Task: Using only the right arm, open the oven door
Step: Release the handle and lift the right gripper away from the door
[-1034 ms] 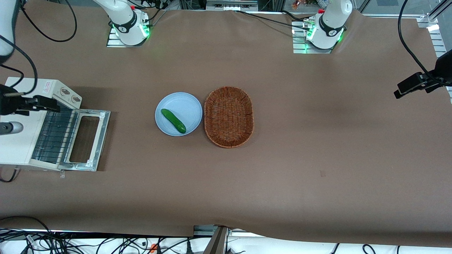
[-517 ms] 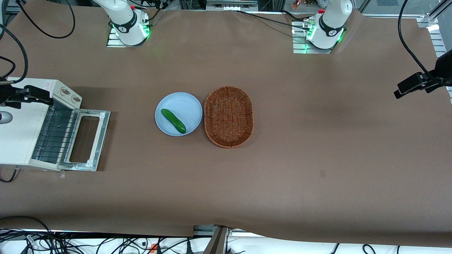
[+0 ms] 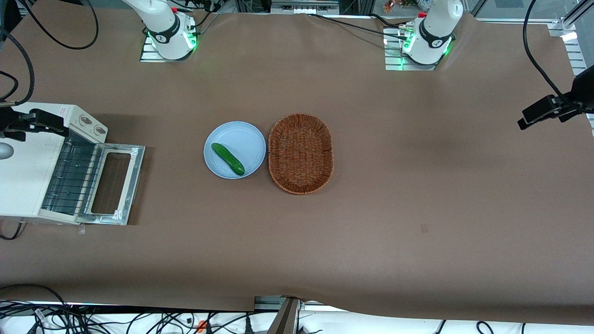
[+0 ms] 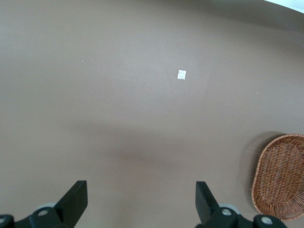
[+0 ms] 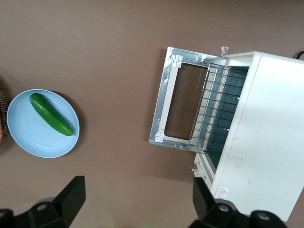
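while the oven door lies folded flat on the worktop in front of the white toaster oven, toward the working arm's end, the tool is held high above it, fingers spread apart and gripping nothing. at 3 o'clock from the door, a cucumber is seen on a blue plate, beside a wicker basket.
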